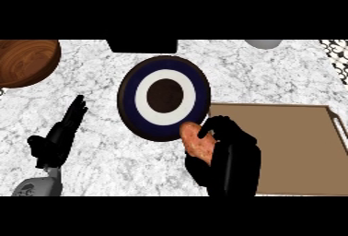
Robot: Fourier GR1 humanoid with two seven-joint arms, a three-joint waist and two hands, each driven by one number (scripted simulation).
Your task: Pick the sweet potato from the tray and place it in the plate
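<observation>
Carrying | sweet potato [197,144] clasped in right hand [229,156], long axis near-far | plate [164,97] just far-left | left hand [62,131] held open

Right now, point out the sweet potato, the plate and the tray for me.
sweet potato [196,144], head view, its middle, beside the fingers.
plate [132,87], head view, its dark left rim.
tray [292,152], head view, its bare floor.

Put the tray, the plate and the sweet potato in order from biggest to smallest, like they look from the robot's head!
1. Tray, biggest, even with its right side cut off.
2. Plate.
3. Sweet potato, smallest; the right hand hides part of it, and being lifted nearer the camera may make it look bigger.
</observation>
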